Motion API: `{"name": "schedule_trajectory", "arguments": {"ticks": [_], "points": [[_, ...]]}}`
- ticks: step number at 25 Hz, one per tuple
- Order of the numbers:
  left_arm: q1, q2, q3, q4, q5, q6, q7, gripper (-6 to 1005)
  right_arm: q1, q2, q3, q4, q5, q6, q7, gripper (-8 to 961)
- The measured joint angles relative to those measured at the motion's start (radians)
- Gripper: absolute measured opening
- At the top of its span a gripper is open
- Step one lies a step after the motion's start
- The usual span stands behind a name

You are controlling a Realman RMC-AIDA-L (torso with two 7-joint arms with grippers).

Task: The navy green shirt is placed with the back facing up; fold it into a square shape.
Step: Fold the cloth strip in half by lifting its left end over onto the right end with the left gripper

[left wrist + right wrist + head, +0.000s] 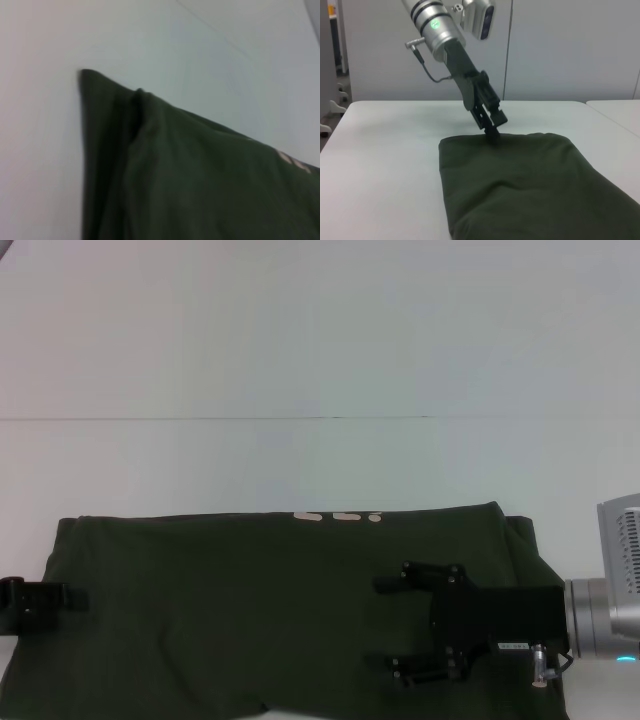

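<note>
The navy green shirt (250, 610) lies flat on the white table (300, 360) as a wide dark band, with a small pale print (340, 517) showing at its far edge. My right gripper (395, 625) hovers open over the shirt's right part, nothing between its fingers. My left gripper (75, 597) sits at the shirt's left edge. In the right wrist view, the left gripper (492, 131) comes down at a slant and its tip touches the edge of the shirt (530, 185). A corner of the shirt (200, 175) and the print (295, 162) show in the left wrist view.
A thin seam (300, 418) runs across the table behind the shirt. Bare white tabletop extends beyond the shirt's far edge. A second table (620, 107) stands off to one side, with wall panels behind.
</note>
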Motion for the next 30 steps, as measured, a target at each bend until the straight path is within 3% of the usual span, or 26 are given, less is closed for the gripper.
{"name": "schedule_trajectory", "arguments": {"ticks": [30], "points": [[0.015,-0.006,-0.008,0.002,0.028,-0.15,-0.004,716,0.0,0.0,0.01,0.0,0.0,0.008,0.001,900]]}}
